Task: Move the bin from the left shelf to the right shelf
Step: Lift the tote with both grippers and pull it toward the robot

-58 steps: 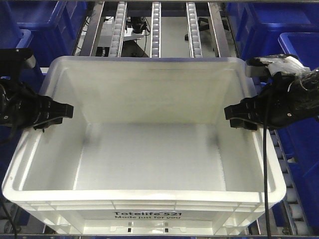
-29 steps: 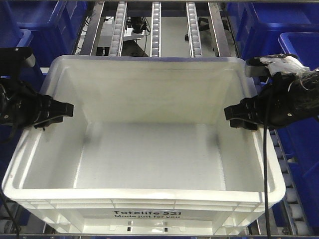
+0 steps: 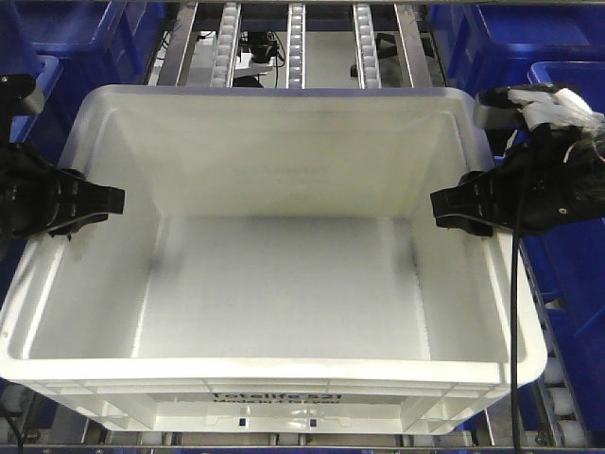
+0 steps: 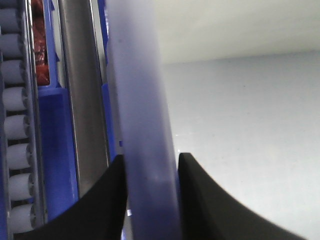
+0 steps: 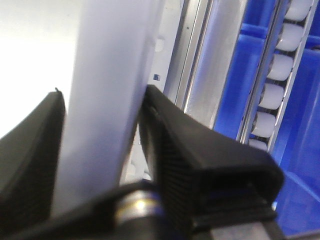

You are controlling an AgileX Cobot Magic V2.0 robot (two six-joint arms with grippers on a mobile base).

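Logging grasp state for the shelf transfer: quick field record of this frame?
bin: white, empty, printed front toward camera
left hand: shut on bin's left wall, a finger each side
right hand: shut on bin's right wall, a finger each side
surroundings: blue bins both sides, roller rails behind
lifted off shelf: yes, slightly

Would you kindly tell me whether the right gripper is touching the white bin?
Touching. The right wrist view shows the right gripper with its jaws pressed against both faces of the bin side wall, with no gap visible.
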